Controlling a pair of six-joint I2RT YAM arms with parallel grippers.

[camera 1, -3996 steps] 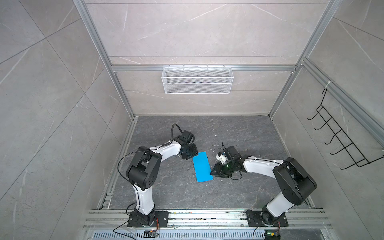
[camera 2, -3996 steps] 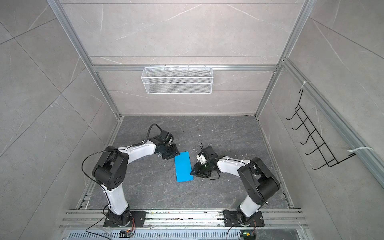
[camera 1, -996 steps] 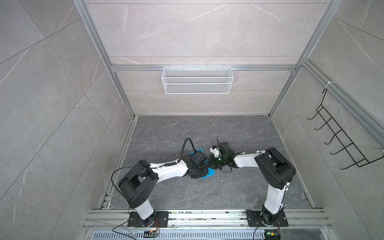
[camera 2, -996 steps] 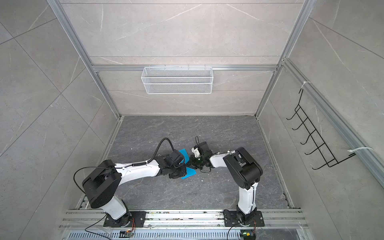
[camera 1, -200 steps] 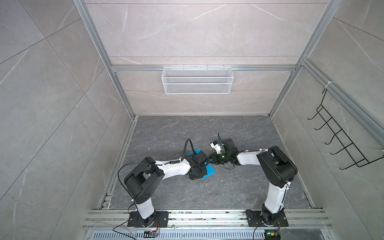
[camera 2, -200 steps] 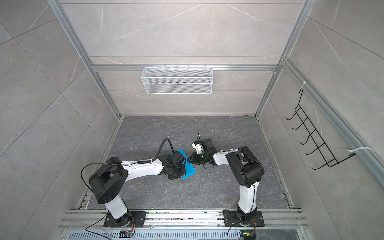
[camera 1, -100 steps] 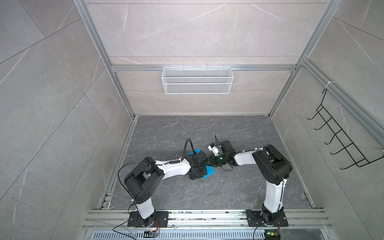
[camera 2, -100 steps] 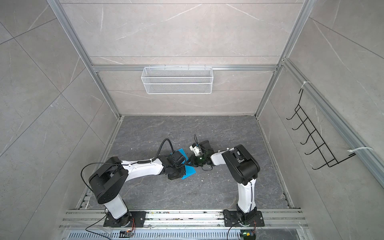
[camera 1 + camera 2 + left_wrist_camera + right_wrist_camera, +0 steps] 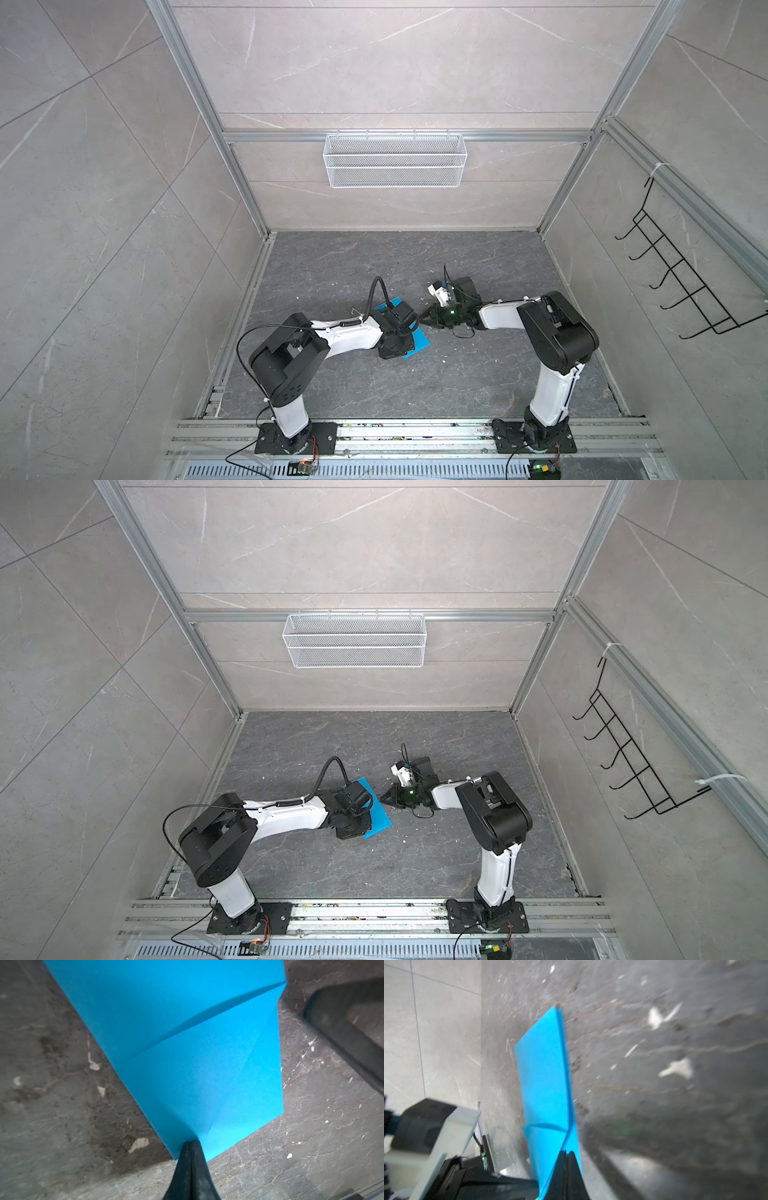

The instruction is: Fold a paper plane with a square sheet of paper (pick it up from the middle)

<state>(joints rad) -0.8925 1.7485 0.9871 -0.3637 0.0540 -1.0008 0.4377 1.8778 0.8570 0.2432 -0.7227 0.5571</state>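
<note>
The square sheet of paper [image 9: 420, 340] [image 9: 379, 816] is bright blue and lies on the dark floor, folded into a narrow rectangle. One flap crosses it at a slant in the left wrist view [image 9: 187, 1064]. My left gripper [image 9: 191, 1142] [image 9: 400, 353] is shut, its tips resting on the near corner of the paper. My right gripper [image 9: 566, 1152] [image 9: 424, 319] [image 9: 383, 798] is shut too, its tips low at the paper's long right edge [image 9: 546, 1084]. I see no paper between either pair of jaws. A paper plane is out of view.
A white wire basket [image 9: 395, 166] hangs on the back wall and a black hook rack [image 9: 685, 286] on the right wall. Small white scraps [image 9: 138, 1145] dot the floor around the paper. Aluminium rails [image 9: 415, 432] run along the front edge.
Twenty seconds ago both grippers stood apart beside the flat folded paper. In the last second the right arm's elbow leaned left, then swung back right. The left gripper stays on the paper.
</note>
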